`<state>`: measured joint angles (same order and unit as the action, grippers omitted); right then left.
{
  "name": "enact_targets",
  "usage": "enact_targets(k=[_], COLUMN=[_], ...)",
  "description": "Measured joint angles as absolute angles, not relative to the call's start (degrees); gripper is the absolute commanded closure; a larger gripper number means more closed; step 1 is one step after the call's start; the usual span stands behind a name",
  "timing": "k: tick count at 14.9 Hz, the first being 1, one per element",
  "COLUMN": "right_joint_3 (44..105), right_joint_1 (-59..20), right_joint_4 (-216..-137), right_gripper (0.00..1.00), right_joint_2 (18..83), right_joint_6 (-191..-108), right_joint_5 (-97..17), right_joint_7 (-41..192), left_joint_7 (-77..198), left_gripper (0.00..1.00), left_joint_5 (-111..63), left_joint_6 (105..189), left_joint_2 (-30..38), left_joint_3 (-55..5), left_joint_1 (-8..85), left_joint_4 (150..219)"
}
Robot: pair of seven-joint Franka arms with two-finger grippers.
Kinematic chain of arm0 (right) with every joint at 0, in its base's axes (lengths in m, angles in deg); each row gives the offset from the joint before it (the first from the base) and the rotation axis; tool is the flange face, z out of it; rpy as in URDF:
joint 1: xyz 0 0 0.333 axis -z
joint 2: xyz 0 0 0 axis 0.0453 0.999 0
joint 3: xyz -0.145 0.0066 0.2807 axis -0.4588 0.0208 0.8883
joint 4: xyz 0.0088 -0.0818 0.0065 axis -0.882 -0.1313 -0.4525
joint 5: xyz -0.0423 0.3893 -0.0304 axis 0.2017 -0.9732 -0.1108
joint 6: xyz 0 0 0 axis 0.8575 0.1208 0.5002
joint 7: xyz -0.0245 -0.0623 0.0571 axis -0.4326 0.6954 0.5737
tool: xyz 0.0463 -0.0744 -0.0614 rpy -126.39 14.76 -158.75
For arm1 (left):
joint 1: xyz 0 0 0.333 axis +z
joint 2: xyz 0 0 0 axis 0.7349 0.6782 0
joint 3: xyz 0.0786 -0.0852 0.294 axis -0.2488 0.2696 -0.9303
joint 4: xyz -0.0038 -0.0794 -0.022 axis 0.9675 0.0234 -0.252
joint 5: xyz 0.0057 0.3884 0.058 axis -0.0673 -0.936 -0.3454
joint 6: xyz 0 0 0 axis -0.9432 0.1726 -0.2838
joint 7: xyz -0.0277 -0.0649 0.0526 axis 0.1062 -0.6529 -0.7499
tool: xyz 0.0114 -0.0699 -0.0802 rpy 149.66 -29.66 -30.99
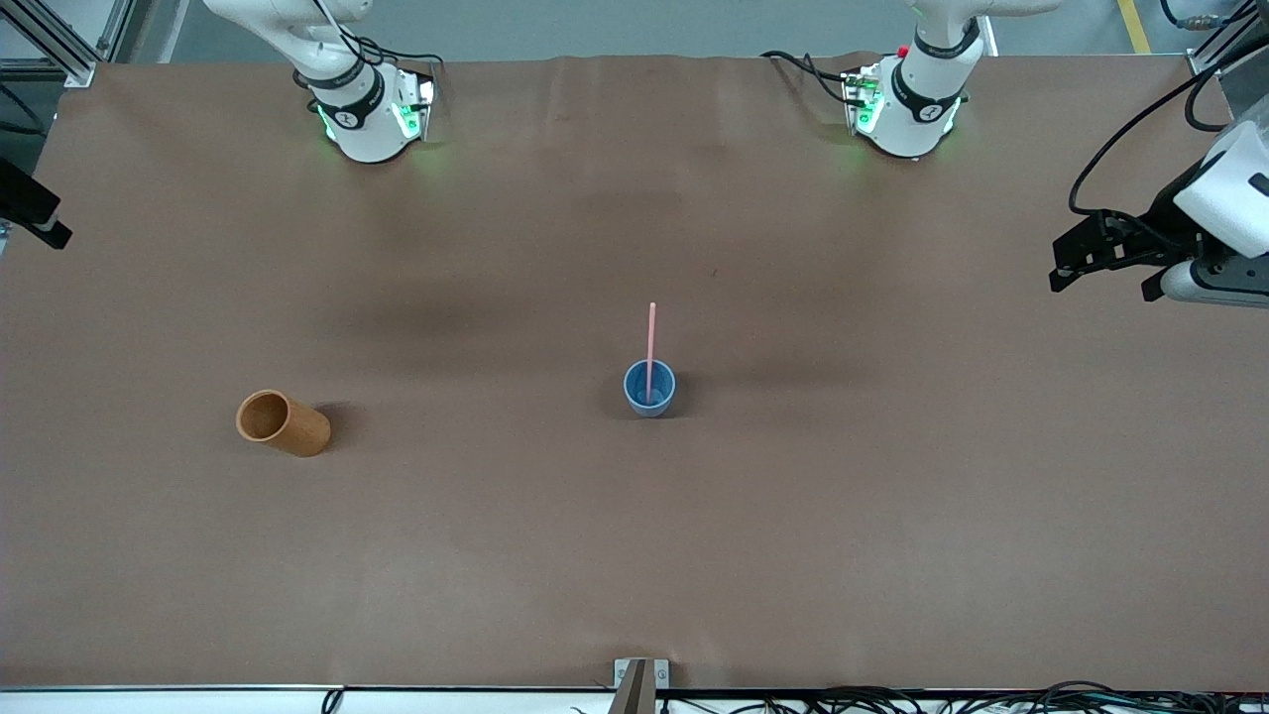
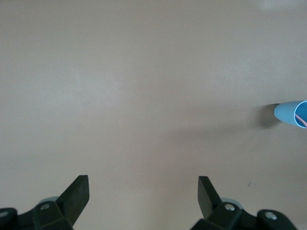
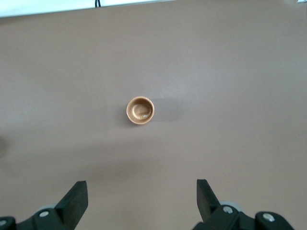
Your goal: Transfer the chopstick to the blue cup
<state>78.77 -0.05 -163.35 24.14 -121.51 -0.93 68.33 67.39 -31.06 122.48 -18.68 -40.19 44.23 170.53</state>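
The pale pink chopstick (image 1: 651, 342) stands in the light-blue cup (image 1: 635, 389) at the middle of the table, its upper half sticking out above the rim. The left wrist view catches the blue cup (image 2: 288, 113) at its edge, with a sliver of the chopstick (image 2: 300, 117) inside. My left gripper (image 1: 1098, 278) hangs open and empty over the left arm's end of the table, well apart from the cup. My right gripper (image 1: 45, 226) is at the right arm's end, partly cut off in the front view. In its wrist view the right gripper (image 3: 142, 188) is open with nothing between its fingers.
An orange-brown cylindrical cup (image 1: 288, 424) stands upright toward the right arm's end, slightly nearer the front camera than the blue cup. The right wrist view shows this orange-brown cup (image 3: 140, 110) from above. A metal bracket (image 1: 640, 679) sits at the table's front edge.
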Motion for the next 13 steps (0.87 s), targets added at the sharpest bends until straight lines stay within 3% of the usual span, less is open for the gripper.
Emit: enact_targets(k=[13], right_joint_3=[78.8], right_joint_1=[-0.1], right_joint_4=[-166.3], right_gripper=[0.0], right_joint_2=[25.7], right_joint_6=[-123.1], right_joint_5=[-1.9], right_joint_7=[69.9], left_joint_7=[67.4], left_gripper=[0.0], left_joint_5=[-31.1], left_joint_6=[122.3], left_joint_2=[-18.7], left_joint_3=[-40.2], left_joint_1=[44.3], left_joint_4=[170.4])
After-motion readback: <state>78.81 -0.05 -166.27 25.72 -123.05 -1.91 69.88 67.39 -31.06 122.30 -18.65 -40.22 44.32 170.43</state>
